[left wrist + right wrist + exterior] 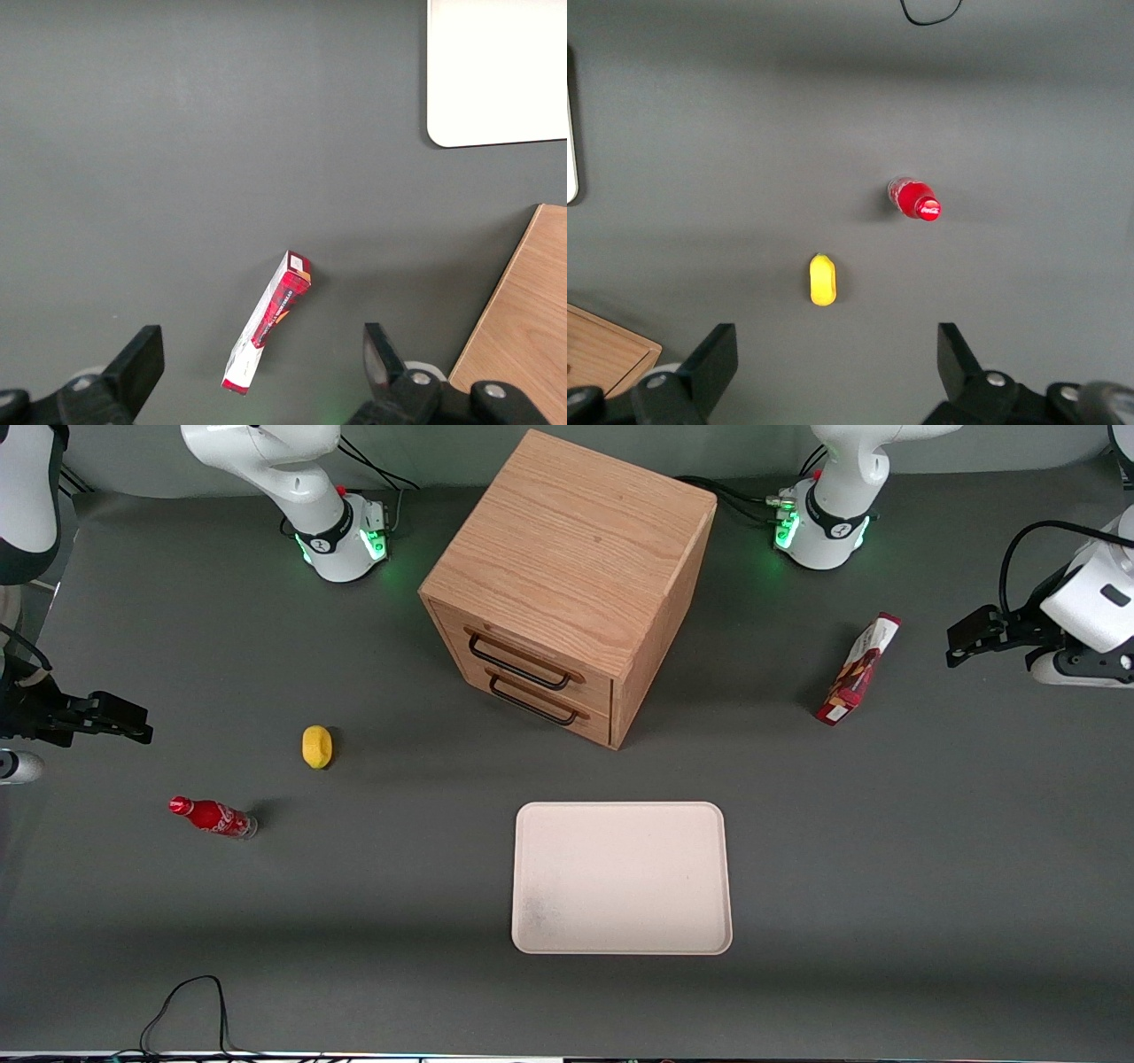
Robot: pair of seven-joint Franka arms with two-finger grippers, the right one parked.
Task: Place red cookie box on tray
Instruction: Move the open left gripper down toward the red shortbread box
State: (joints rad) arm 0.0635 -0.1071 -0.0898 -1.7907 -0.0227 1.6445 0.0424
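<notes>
The red cookie box (858, 670), a slim dark red carton with a white end, stands on its long edge on the grey table, beside the wooden drawer cabinet toward the working arm's end. The left wrist view shows the cookie box (268, 320) below and between the spread black fingers. My left gripper (974, 636) is open and empty, held above the table a short way from the box, toward the working arm's end. The pale cream tray (622, 877) lies flat and bare, nearer to the front camera than the cabinet; its corner shows in the left wrist view (496, 71).
A wooden two-drawer cabinet (567, 584) stands at the table's middle, with both drawers shut. A yellow lemon (316, 746) and a small red soda bottle (213, 817) lie toward the parked arm's end. A black cable (190, 1005) loops at the front edge.
</notes>
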